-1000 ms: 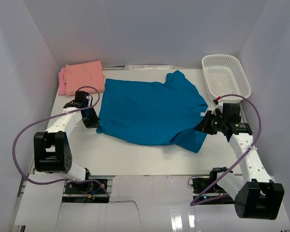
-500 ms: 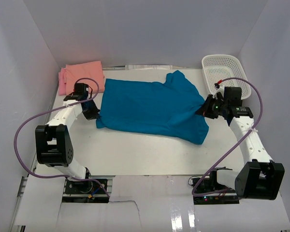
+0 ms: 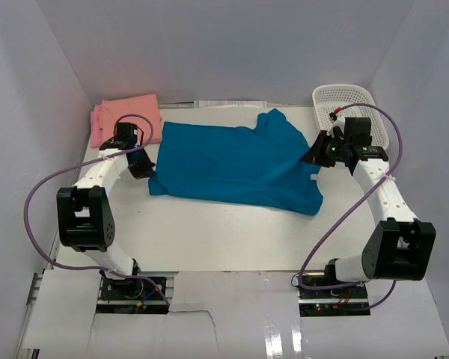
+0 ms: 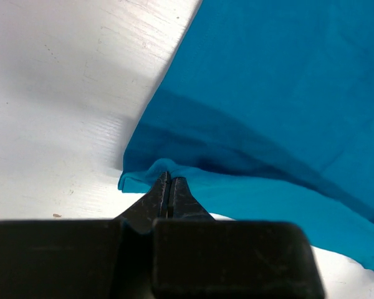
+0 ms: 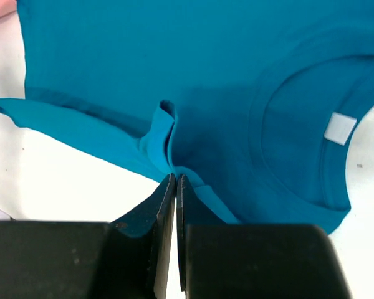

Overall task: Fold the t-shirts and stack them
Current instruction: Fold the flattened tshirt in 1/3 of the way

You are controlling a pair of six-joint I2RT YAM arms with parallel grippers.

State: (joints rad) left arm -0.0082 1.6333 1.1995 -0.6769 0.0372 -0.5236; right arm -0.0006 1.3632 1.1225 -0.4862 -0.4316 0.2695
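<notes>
Compared with a second ago, both arms have reached farther from their bases. The near edge of the teal shirt (image 3: 236,166) has gone with them, so the cloth now covers less of the near part of the table (image 3: 224,232). The right claw (image 3: 313,155) was near the shirt's near right corner. It now sits farther back, close to the basket (image 3: 374,112) at the far right. The left claw (image 3: 144,169) has also moved back, toward the folded pile at the far left.

The left claw is clenched, its two fingers (image 4: 174,193) pressed flat together. A small fold of the teal shirt's left edge is pinched at their tips. The cloth just beyond them rises in a low ridge with shadow beneath it.

The right claw is clenched too, with only a thin slit between its fingers (image 5: 162,205). It pinches a puckered tuck of teal cloth at the shirt's edge. The round collar and its white label (image 5: 340,129) lie just to one side in the wrist view.

The teal shirt lies spread across the middle of the table, stretched between the two claws. An orange shirt (image 3: 135,118) lies folded at the far left. It rests on a pink shirt (image 3: 96,127) whose edge shows on its left side. Both are apart from the teal one.
</notes>
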